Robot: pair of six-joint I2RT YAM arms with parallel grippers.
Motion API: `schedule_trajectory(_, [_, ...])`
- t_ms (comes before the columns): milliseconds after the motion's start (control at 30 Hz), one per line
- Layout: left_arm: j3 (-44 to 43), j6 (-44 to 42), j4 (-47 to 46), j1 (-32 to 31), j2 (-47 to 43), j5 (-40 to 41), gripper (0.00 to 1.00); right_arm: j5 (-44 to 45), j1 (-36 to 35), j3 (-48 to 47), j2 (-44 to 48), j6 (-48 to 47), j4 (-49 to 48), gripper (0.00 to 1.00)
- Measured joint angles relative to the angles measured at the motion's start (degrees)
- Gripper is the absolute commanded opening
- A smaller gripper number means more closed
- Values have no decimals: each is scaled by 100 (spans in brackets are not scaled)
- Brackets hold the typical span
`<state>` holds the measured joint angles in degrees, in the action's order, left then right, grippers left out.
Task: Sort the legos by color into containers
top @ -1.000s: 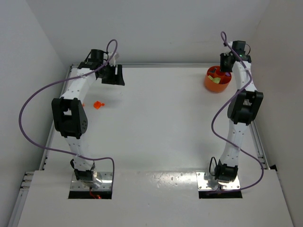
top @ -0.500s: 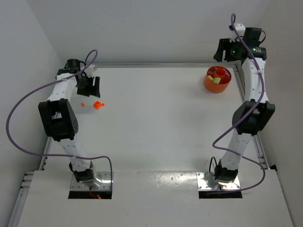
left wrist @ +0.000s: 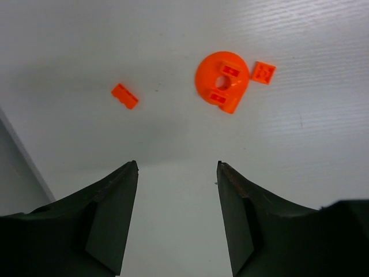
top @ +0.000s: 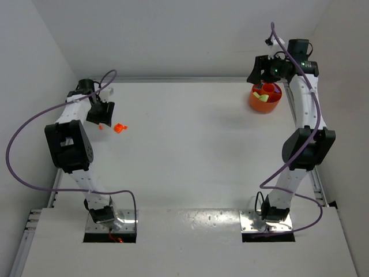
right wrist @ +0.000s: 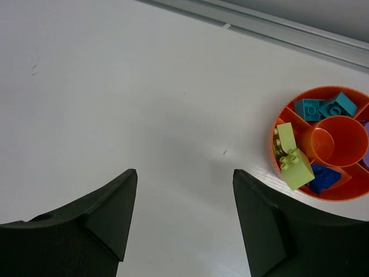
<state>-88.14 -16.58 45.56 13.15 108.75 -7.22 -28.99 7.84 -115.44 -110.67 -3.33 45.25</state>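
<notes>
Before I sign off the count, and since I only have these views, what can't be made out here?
Right wrist view: the frame edge cuts off the orange bowl's right side; the purple lego is only a sliver there.
Right wrist view: a yellow-green lego covers part of the blue lego.
Top view: the bowl's contents and the orange legos by the left gripper are too small to count.

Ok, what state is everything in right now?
Left gripper: open, empty, over the table.
Right gripper: open, empty, beside the bowl.
Orange bowl: upright, centre cup empty.
Yellow-green legos: piled in one compartment.
Blue legos: in the bowl, in two separate compartments.
Orange legos: three pieces loose on the table, unsorted.
</notes>
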Motion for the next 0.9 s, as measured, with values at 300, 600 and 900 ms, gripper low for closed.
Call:
schedule_trajectory(300, [-109,874,-297,286,367,413,54,-13,-133,15,0,-13,-15,68])
schedule_trajectory(600, [-553,1784,-258,295,1207,361,47,72,-291,50,0,-15,-15,68])
schedule_trajectory(900, [-992,2144,-267,295,1414,691,44,208,-352,50,0,-17,-15,68])
